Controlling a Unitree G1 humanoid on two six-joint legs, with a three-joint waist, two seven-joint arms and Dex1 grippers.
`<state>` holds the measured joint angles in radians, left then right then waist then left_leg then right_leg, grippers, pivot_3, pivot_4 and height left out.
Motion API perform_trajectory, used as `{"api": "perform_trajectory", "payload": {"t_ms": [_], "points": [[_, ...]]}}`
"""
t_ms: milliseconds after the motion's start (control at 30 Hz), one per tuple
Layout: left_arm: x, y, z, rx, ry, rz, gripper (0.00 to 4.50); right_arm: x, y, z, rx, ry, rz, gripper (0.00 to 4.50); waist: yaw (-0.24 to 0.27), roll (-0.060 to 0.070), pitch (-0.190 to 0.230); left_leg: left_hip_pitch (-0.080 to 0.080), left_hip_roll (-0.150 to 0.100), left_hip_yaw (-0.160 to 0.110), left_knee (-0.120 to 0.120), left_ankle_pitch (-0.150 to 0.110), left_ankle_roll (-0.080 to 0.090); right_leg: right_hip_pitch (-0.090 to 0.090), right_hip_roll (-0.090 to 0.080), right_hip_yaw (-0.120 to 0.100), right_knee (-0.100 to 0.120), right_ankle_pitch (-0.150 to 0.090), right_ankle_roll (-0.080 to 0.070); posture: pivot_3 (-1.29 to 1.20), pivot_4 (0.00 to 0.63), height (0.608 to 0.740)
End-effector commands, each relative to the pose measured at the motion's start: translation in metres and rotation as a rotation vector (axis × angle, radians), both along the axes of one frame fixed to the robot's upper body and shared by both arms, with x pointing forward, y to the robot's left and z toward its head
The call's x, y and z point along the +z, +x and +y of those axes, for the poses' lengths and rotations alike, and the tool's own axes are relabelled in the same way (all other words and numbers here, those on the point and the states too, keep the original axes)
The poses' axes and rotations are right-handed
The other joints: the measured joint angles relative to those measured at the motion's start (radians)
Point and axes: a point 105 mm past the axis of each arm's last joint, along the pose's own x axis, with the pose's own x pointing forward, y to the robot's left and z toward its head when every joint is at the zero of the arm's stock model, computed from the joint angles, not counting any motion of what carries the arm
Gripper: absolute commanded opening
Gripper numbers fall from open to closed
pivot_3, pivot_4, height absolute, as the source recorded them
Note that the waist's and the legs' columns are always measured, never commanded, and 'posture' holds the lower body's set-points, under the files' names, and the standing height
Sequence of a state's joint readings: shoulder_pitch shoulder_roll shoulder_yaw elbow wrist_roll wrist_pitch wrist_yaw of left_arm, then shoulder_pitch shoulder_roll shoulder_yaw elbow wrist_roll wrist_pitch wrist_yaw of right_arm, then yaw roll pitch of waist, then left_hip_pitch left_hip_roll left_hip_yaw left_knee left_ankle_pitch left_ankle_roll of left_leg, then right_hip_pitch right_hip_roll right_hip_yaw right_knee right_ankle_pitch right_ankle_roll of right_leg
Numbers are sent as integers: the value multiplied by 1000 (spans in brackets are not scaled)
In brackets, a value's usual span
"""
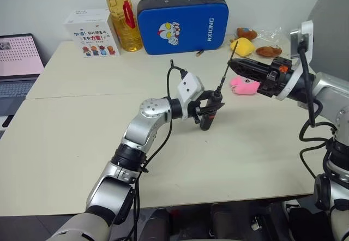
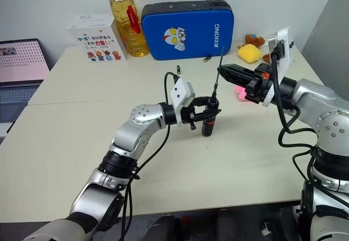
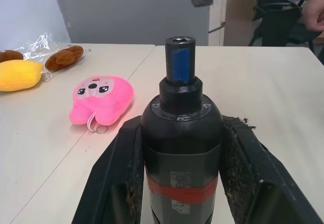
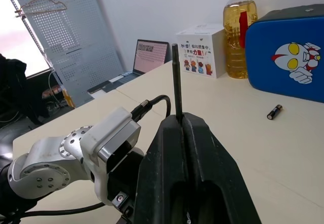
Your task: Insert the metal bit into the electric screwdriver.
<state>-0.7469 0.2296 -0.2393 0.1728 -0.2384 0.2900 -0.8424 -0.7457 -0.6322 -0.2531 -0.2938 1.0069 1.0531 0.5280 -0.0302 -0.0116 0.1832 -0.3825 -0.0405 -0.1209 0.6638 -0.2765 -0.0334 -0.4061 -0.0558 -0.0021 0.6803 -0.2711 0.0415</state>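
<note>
My left gripper [image 1: 211,110] is shut on the electric screwdriver [image 1: 209,115] and holds it above the middle of the table. It is a black tool with a red band [image 3: 181,193], gripped between the two fingers [image 3: 115,183]. The socket [image 3: 180,40] at its tip faces up and looks empty in the left wrist view. My right gripper [image 1: 231,64] is shut on the metal bit [image 1: 224,77], a thin dark rod slanting down toward the screwdriver's tip. The rod's lower end is close above that tip; whether they touch I cannot tell. The bit [image 4: 175,82] rises from between my right fingertips.
A blue case [image 1: 182,23], an oil bottle [image 1: 122,17] and a white box [image 1: 90,34] line the table's far edge. A laptop [image 1: 16,66] sits far left. Plush toys, pink [image 1: 244,85] and yellow [image 1: 244,46], lie near my right arm. A small dark cylinder [image 4: 274,112] lies before the case.
</note>
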Motion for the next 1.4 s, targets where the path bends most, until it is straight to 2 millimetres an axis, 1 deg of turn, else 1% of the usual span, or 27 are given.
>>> {"api": "perform_trajectory", "payload": {"t_ms": [33,267,633,1400], "points": [[2,11,14,71,29,-27,1681,12,-5,3,6,16,-65,0,0,0,0,0,0,0,0,0,0,0,0,0,0,0,0,0,150,740],[3,11,14,69,30,-27,1681,7,-2,4,-2,12,-60,0,0,0,0,0,0,0,0,0,0,0,0,0,0,0,0,0,150,740],[4,10,13,64,32,-34,1681,-1,0,0,-23,-5,-46,0,0,0,0,0,0,0,0,0,0,0,0,0,0,0,0,0,150,740],[4,5,10,47,29,-40,1681,-5,11,-2,-64,1,-36,0,0,0,0,0,0,0,0,0,0,0,0,0,0,0,0,0,150,740]]}}
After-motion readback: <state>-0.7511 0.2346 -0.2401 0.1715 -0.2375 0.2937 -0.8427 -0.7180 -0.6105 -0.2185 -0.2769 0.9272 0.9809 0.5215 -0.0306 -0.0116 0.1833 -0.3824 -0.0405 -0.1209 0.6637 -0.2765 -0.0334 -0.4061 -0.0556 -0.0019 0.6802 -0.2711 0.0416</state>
